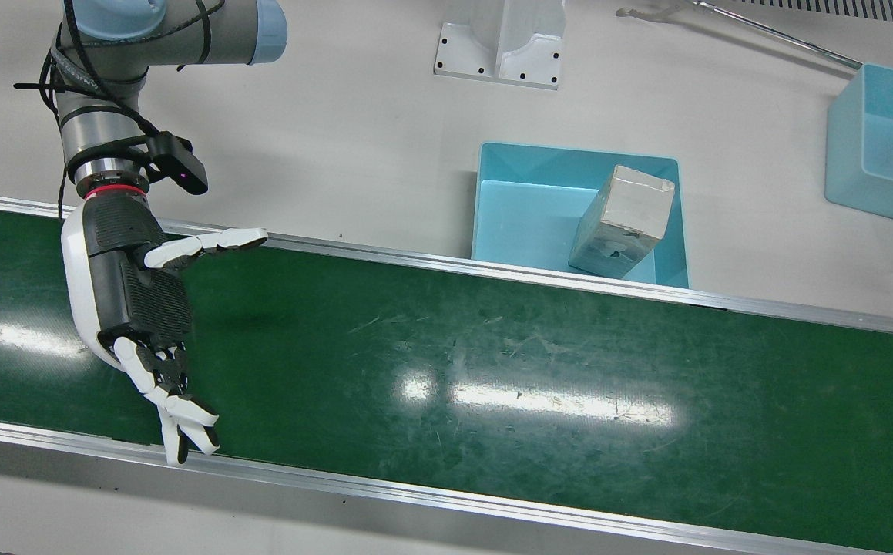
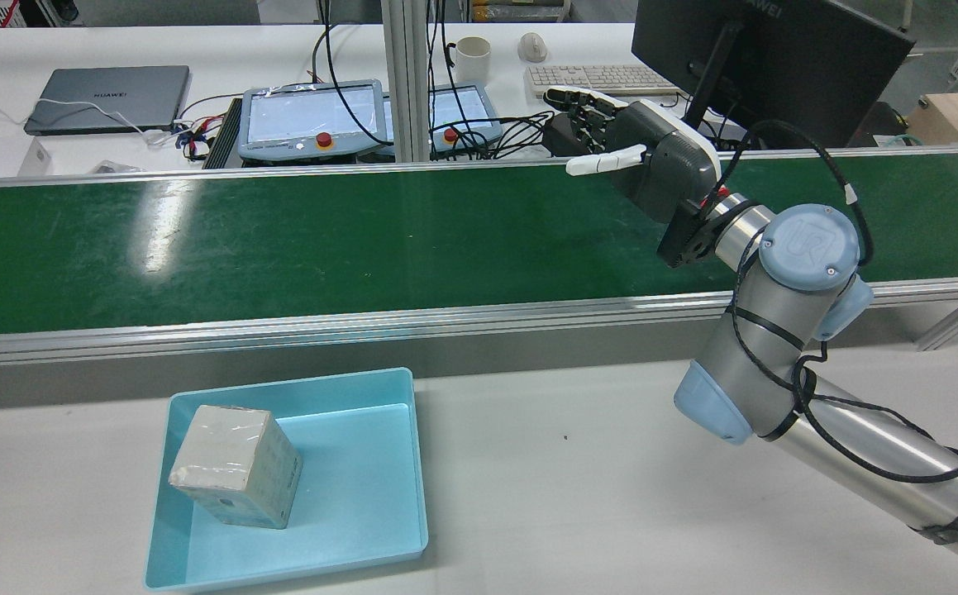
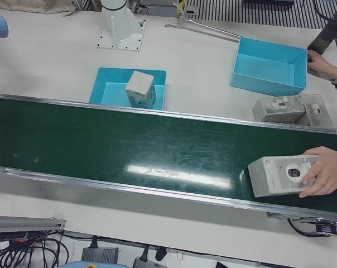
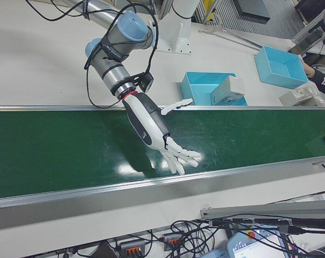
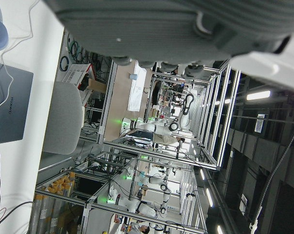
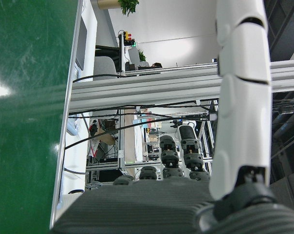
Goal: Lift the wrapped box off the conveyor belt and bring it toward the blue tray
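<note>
Scuffed green conveyor belt [image 1: 492,362], glare patches, right hand [image 1: 134,301] fingers spread, left hand's [image 5: 186,29] state unclear.

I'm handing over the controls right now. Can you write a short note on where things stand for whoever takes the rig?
Right hand: open, empty, over the conveyor belt.
Left hand: only its own camera shows it, state unclear.
Done: one wrapped box sits tilted in the blue tray.
Left: a person's hand is on another wrapped box at the belt's far end; it is not yet picked.
</note>
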Controlling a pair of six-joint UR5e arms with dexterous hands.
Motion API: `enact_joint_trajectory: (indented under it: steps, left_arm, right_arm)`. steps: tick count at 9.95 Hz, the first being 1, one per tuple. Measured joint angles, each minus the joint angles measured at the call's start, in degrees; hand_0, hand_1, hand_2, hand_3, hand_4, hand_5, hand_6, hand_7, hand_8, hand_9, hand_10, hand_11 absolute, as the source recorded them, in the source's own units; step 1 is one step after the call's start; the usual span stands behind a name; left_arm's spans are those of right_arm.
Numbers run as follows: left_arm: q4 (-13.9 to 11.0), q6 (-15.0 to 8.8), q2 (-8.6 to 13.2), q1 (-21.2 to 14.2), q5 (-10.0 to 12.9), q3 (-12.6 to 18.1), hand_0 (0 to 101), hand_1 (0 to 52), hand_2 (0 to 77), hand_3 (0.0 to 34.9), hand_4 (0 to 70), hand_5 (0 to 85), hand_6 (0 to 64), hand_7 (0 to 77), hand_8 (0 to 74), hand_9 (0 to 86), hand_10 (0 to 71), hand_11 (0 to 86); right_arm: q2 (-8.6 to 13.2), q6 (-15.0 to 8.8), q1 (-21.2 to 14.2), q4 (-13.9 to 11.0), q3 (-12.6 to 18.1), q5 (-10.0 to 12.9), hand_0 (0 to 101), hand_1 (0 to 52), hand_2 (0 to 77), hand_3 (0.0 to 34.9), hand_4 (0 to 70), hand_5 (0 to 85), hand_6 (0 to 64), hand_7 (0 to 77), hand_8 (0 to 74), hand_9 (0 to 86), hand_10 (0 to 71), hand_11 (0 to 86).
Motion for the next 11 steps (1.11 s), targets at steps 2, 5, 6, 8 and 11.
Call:
enact_joint_trajectory:
  steps: [2,5,6,8,11]
  left_arm:
    - [0.0,0.0,0.0,0.0,0.0,0.0,0,0.0,1.1,0.0,0.0,1.1,0.5,0.5,0.5,0.5,0.5,0.5]
    - [0.0,0.0,0.0,0.0,0.0,0.0,0,0.0,1.1,0.0,0.0,1.1,0.5,0.5,0.5,0.0,0.5,0.5]
    - [0.0,0.0,0.0,0.0,0.0,0.0,0,0.0,1.1,0.0,0.0,1.1,0.5,0.5,0.5,0.0,0.5,0.5]
    - [0.0,0.0,0.0,0.0,0.0,0.0,0,0.0,1.1,0.0,0.0,1.1,0.5,0.5,0.5,0.0,0.0,0.5]
    - [0.0,0.0,0.0,0.0,0.0,0.0,0,0.0,0.5,0.0,0.0,1.1,0.5,0.5,0.5,0.5,0.0,0.5]
  right_arm:
    - [0.0,0.1,0.0,0.0,0.1,-0.1,48,15.3,9.8,0.0,11.5,18.5,5.5,4.9,0.5,3.3,0.0,0.5]
    - [0.0,0.1,0.1,0.0,0.1,-0.1,48,15.3,9.8,0.0,11.5,18.5,5.5,4.9,0.5,3.3,0.0,0.5]
    - [0.0,0.1,0.1,0.0,0.1,-0.1,48,15.3,9.8,0.0,11.5,18.5,5.5,4.9,0.5,3.8,0.0,0.5]
    - [0.0,0.1,0.0,0.0,0.2,-0.1,48,15.3,9.8,0.0,10.4,18.0,4.9,4.9,0.5,3.8,0.0,0.5]
    - [-0.3,0.1,-0.4,0.0,-0.1,0.1,48,15.3,9.8,0.0,10.4,18.0,4.9,3.8,0.5,3.3,0.0,0.5]
